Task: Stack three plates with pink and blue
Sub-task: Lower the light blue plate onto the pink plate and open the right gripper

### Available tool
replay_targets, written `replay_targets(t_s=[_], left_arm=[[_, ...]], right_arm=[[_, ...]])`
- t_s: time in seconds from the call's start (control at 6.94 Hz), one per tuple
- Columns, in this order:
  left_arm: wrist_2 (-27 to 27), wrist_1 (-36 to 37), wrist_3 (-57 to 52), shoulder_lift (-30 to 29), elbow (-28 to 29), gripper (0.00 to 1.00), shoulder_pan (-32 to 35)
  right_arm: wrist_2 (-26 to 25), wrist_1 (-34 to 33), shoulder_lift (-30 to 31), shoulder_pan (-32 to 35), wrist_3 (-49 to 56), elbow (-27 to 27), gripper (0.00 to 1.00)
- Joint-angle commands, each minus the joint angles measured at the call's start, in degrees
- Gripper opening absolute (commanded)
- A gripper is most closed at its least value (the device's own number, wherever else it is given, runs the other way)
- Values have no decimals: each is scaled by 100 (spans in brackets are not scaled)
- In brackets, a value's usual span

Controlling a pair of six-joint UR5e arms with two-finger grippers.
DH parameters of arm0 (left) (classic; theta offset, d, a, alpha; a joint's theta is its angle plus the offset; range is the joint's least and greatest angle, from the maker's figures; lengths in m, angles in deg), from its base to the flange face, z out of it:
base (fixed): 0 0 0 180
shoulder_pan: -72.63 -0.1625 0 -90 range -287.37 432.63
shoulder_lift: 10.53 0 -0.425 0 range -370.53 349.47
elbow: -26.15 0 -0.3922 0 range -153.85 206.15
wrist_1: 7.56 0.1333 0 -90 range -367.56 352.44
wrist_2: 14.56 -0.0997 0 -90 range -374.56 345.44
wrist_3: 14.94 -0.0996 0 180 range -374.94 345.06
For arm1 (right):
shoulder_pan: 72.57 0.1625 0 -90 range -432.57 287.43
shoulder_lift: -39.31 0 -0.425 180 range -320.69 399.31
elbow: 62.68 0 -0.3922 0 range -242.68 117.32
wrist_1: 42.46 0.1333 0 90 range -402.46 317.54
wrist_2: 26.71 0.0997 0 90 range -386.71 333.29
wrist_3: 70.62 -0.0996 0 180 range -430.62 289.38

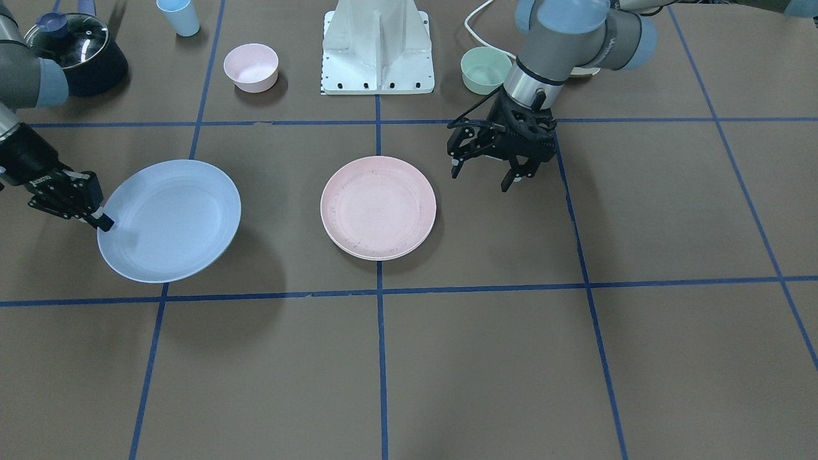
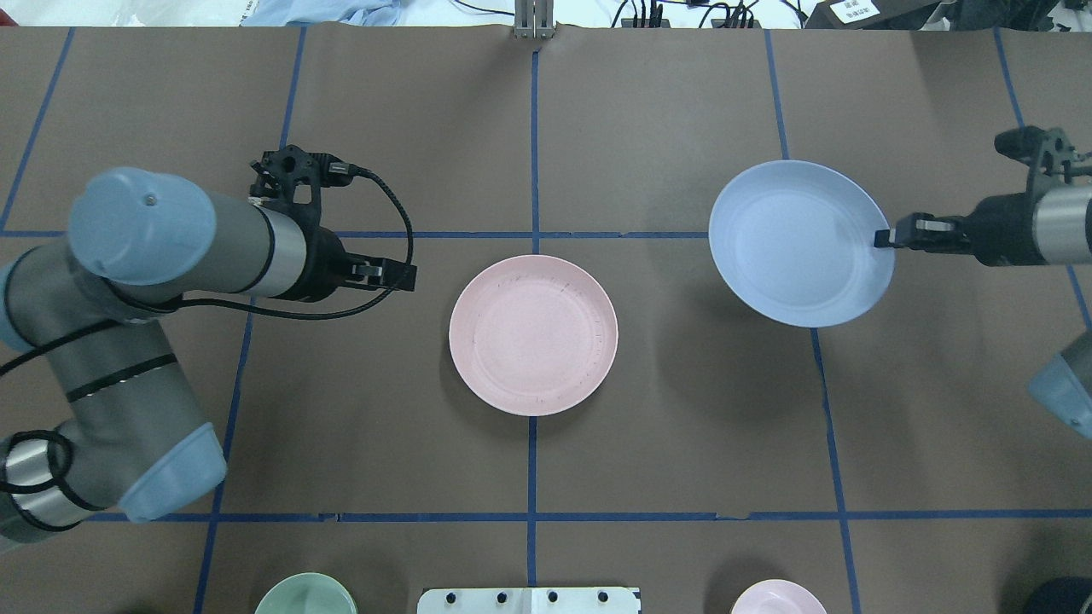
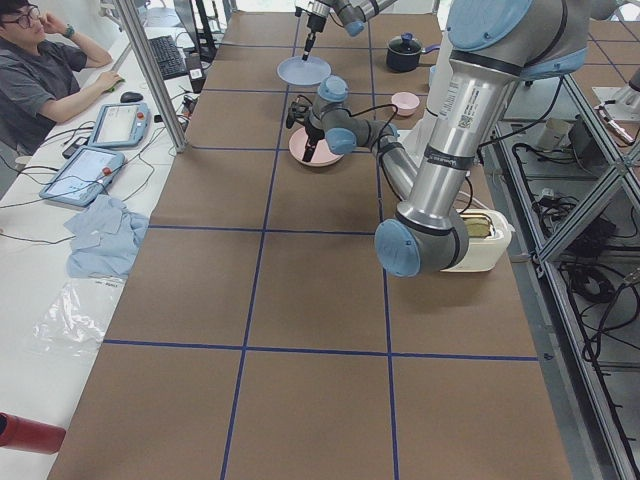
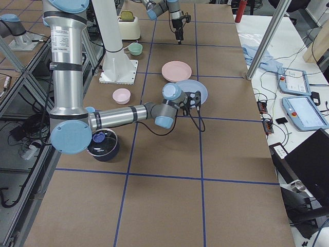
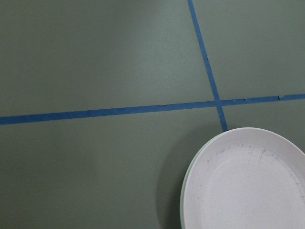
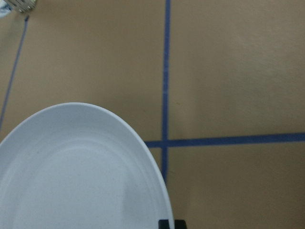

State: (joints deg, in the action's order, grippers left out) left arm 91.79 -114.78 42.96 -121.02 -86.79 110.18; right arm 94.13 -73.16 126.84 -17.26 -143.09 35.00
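The pink plate (image 1: 378, 206) lies at the table's middle on top of the cream plate (image 1: 374, 256), of which only a thin rim shows. It also shows in the overhead view (image 2: 533, 335) and the left wrist view (image 5: 248, 186). My right gripper (image 1: 102, 220) is shut on the rim of the blue plate (image 1: 169, 220) and holds it tilted above the table, well to one side of the pink plate; its shadow falls on the table below. The blue plate fills the lower left of the right wrist view (image 6: 76, 176). My left gripper (image 1: 480, 179) is open and empty, hovering beside the pink plate.
A small pink bowl (image 1: 251, 66), a green bowl (image 1: 484, 69), a blue cup (image 1: 179, 16) and a dark pot with a glass lid (image 1: 77, 51) stand along the robot's side by the white base (image 1: 378, 48). A toaster (image 3: 478, 240) stands near the left arm.
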Motion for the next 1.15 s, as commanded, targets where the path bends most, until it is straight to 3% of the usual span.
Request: replay_targets(t_s=[0.0, 0.29, 0.43, 0.58, 0.72, 0.86, 1.01], left_arm=[[430, 805, -1660, 632, -736, 100, 872], [720, 816, -2580, 932, -695, 100, 1481], [721, 816, -2583, 933, -694, 100, 1483], [729, 816, -2574, 933, -694, 100, 1483], [729, 816, -2574, 933, -694, 100, 1483], [729, 816, -2574, 942, -694, 100, 1483], [729, 816, -2574, 942, -694, 100, 1483]], right_arm=[[-426, -1090, -779, -560, -662, 477, 0], [-1645, -2887, -1339, -1816, -829, 1172, 0], [-2399, -3376, -1648, -2483, -935, 1139, 0], [-2798, -3650, -1808, -2872, -936, 1104, 0], [-2907, -3714, -1870, -3050, -953, 1095, 53], [-3334, -3723, -1923, -3183, -953, 1043, 99], [-3347, -3941, -2106, -3158, -953, 1008, 99]])
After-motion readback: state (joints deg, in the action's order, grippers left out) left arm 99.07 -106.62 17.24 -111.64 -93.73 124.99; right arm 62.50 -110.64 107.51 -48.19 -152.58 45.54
